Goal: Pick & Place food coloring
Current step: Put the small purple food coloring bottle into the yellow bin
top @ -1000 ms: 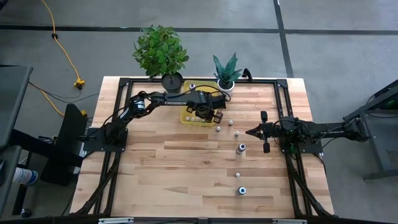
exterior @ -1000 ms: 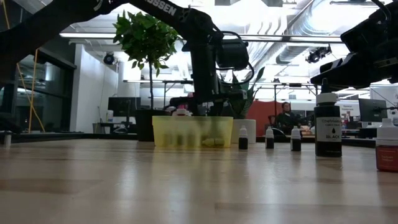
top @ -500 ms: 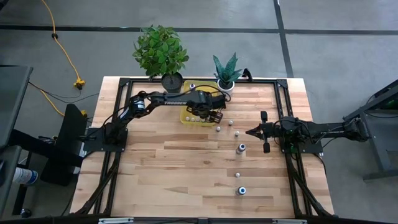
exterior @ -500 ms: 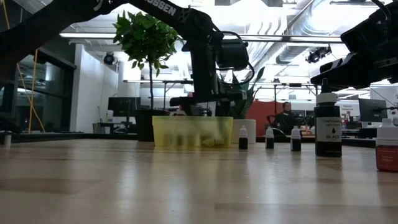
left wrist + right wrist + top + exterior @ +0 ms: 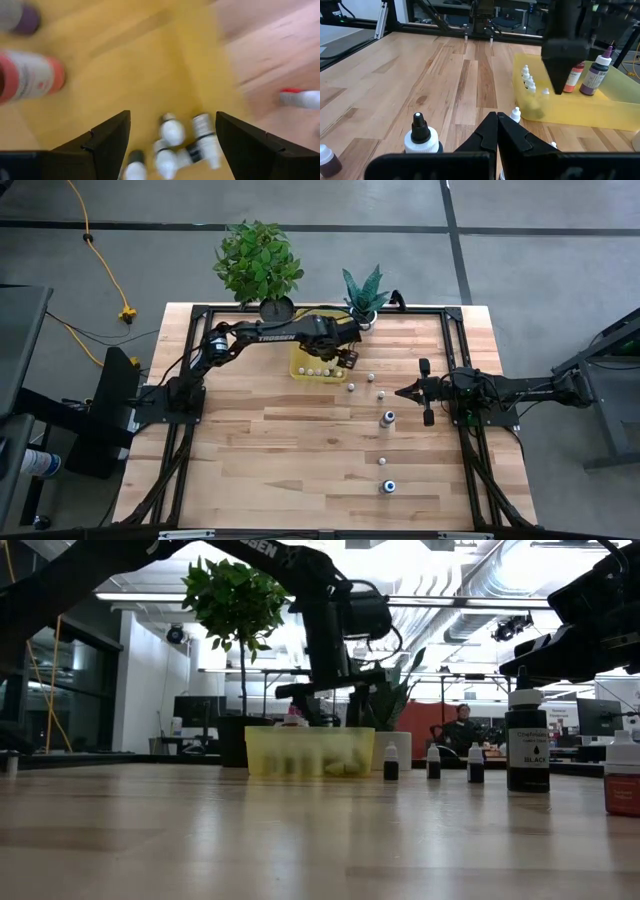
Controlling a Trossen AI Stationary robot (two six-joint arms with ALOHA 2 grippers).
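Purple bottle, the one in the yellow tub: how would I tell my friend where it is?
Find the yellow tub near the two potted plants at the far edge of the table. Two bigger bottles stand upright at one end of it. The purple bottle has a purple body and pointed top; beside it stands a red-orange bottle, and the tub's other bottles are tiny and white.

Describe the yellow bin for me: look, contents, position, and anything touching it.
The yellow bin is a low, translucent plastic tray standing flat near the table's far edge, in front of the two potted plants. Small white food coloring bottles lie inside, and two taller bottles stand in it. The left end effector hovers open above it, touching nothing.
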